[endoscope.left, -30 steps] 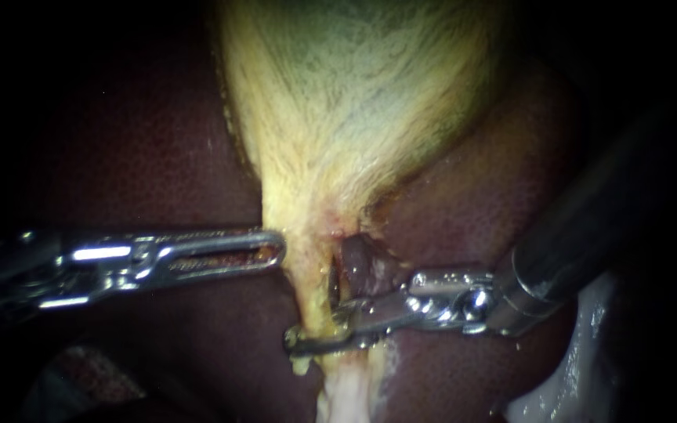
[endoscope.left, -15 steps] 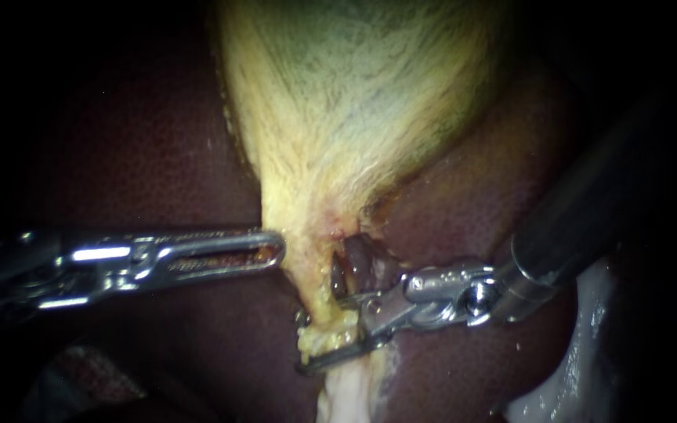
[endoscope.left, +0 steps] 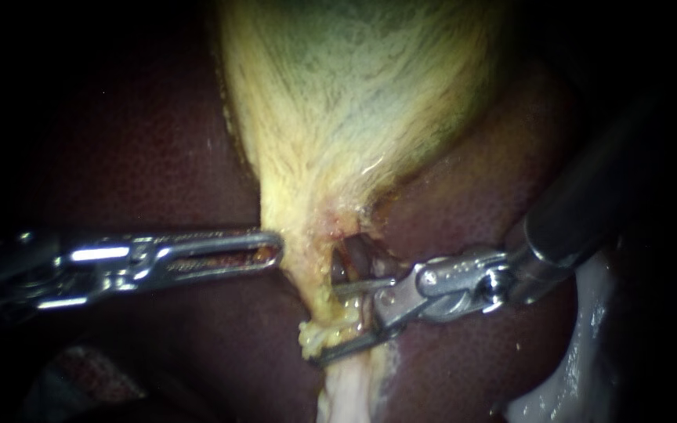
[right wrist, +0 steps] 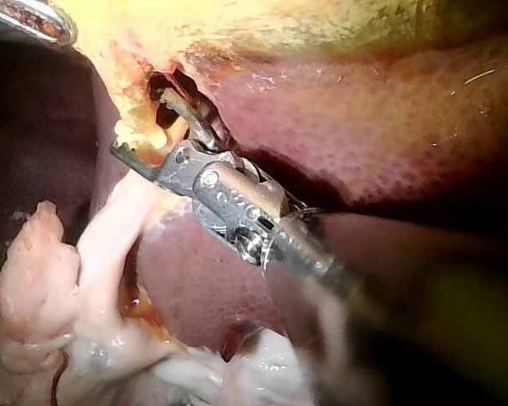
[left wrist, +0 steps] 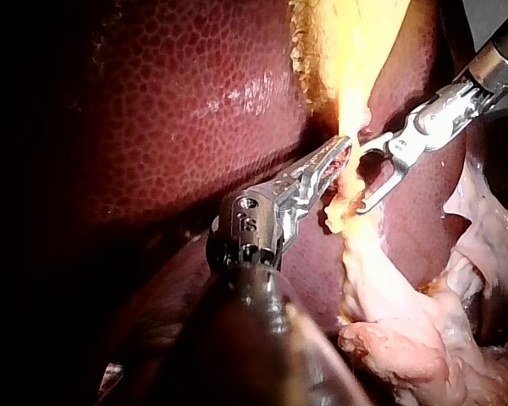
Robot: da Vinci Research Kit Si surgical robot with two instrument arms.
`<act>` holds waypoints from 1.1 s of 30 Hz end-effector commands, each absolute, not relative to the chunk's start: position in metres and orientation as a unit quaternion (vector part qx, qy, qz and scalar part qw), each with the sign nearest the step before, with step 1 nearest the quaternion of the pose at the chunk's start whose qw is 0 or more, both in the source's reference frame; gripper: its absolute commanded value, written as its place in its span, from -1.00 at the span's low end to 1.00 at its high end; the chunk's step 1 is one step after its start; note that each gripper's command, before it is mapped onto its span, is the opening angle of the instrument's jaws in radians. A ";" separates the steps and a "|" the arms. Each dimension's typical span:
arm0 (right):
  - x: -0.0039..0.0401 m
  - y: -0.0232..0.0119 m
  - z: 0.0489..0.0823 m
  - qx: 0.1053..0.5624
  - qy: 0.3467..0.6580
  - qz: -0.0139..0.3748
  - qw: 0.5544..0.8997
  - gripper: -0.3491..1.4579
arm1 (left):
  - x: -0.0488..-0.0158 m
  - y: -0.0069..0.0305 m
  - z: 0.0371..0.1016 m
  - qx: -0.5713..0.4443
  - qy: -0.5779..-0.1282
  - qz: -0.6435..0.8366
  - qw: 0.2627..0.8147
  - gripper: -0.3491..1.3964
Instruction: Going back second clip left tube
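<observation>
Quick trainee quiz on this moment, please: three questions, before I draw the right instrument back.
1. True or false: the right instrument's jaws lie shut together.
2. What sits in the gap between them? A) the gallbladder's broad body B) the yellow strand C) nothing
3. Fill in: the dark red organ on either side of the strand is the ____.
Key: 1 false, they stand open; 2 B; 3 liver.
</observation>
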State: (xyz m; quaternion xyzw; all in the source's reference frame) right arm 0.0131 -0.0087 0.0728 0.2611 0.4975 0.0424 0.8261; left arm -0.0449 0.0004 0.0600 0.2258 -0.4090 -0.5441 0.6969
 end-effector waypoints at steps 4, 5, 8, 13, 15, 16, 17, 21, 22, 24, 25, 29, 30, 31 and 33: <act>0.0106 -0.0079 0.0713 0.255 0.497 0.047 0.828 0.05 | -0.0448 0.0003 0.0600 0.226 -0.409 -0.544 0.697 -1.00; 0.0101 -0.0078 0.0711 0.254 0.497 0.047 0.828 0.05 | -0.0448 0.0003 0.0600 0.226 -0.409 -0.544 0.697 -1.00; 0.0084 -0.0073 0.0702 0.256 0.498 0.048 0.827 0.05 | -0.0448 0.0004 0.0601 0.226 -0.409 -0.543 0.697 -1.00; 0.0063 -0.0067 0.0688 0.256 0.501 0.036 0.826 0.05 | -0.0447 0.0006 0.0605 0.226 -0.409 -0.543 0.697 -1.00; 0.0056 -0.0064 0.0682 0.254 0.503 0.029 0.826 0.05 | -0.0447 0.0007 0.0606 0.226 -0.409 -0.543 0.697 -1.00; 0.0053 -0.0063 0.0679 0.254 0.504 0.026 0.825 0.05 | -0.0447 0.0007 0.0606 0.226 -0.409 -0.543 0.697 -1.00; 0.0049 -0.0061 0.0675 0.252 0.505 0.021 0.825 0.05 | -0.0447 0.0008 0.0607 0.226 -0.409 -0.543 0.697 -1.00; 0.0038 -0.0056 0.0662 0.249 0.508 0.009 0.824 0.05 | -0.0448 0.0008 0.0608 0.226 -0.409 -0.544 0.697 -1.00; 0.0035 -0.0054 0.0658 0.247 0.510 0.004 0.824 0.05 | -0.0449 0.0009 0.0608 0.226 -0.409 -0.544 0.697 -1.00; 0.0030 -0.0050 0.0652 0.246 0.511 0.000 0.824 0.05 | -0.0449 0.0009 0.0609 0.226 -0.409 -0.544 0.697 -1.00; 0.0029 -0.0048 0.0650 0.245 0.512 -0.002 0.823 0.05 | -0.0449 0.0010 0.0610 0.226 -0.409 -0.544 0.697 -1.00; 0.0022 -0.0044 0.0643 0.243 0.513 -0.009 0.823 0.05 | -0.0451 0.0011 0.0614 0.224 -0.409 -0.545 0.697 -1.00; 0.0020 -0.0043 0.0643 0.244 0.514 -0.009 0.823 0.05 | -0.0451 0.0011 0.0615 0.224 -0.409 -0.545 0.697 -1.00; 0.0019 -0.0043 0.0642 0.244 0.514 -0.009 0.823 0.05 | -0.0453 0.0011 0.0617 0.223 -0.409 -0.545 0.697 -1.00; 0.0019 -0.0043 0.0643 0.244 0.513 -0.009 0.823 0.05 | -0.0456 0.0010 0.0621 0.222 -0.409 -0.545 0.697 -1.00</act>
